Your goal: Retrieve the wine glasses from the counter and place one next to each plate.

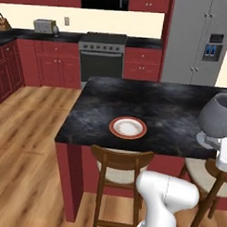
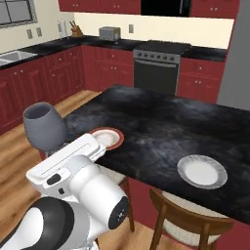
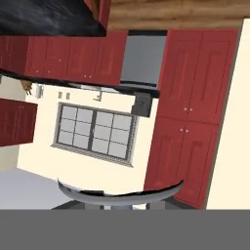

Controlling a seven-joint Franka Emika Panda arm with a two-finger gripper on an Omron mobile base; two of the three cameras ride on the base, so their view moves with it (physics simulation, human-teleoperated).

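The island surface point(image 1: 171, 108) is black and marbled, and most of its top is bare. The orange-rimmed plate point(image 1: 128, 127) lies near the front edge of the island, above a wooden chair point(image 1: 120, 164). In the right base view the plain white-grey plate point(image 2: 202, 171) also lies close to the front edge, well apart from the orange-rimmed one, with a second chair point(image 2: 188, 219) under it. Wide bare top lies between the two plates and behind them, toward the stove point(image 1: 102, 52).

One wine glass point(image 1: 217, 116) is in the air, upright, near the front edge of the island at the side of the orange-rimmed plate. In the right base view it hangs beside that plate and outside the island corner. The hand is closed narrow, and the wine glass sits just above the wrist, so it appears to be held at its lower part; the fingers themselves are hidden. In the hand view the round foot of the glass point(image 3: 117, 195) crosses the bottom.

The long counter point(image 2: 63, 45) with the toaster point(image 2: 110, 33) stands far behind the island.
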